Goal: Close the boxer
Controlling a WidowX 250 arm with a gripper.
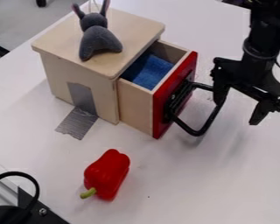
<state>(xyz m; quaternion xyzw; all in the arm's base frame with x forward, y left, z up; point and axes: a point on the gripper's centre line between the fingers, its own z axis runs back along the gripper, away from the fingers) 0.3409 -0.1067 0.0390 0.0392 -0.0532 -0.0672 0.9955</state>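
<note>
Open drawer (135, 105) beside spread tool (238, 112); handle (195, 132) perhaps touching tool.

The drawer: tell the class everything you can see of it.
The drawer stands partly out of its pale wooden box. Its sides look like plain wood, its front is red with a black looped handle, and blue cloth lies inside. The open gripper is at the handle; whether they touch is unclear.

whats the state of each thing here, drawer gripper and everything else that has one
drawer: open, pulled out of the wooden box
gripper: open, near the drawer's black handle
blue cloth: inside the drawer
red pepper: whole, lying down
plush toy: resting on the box
grey tape: stuck to box and table
</note>
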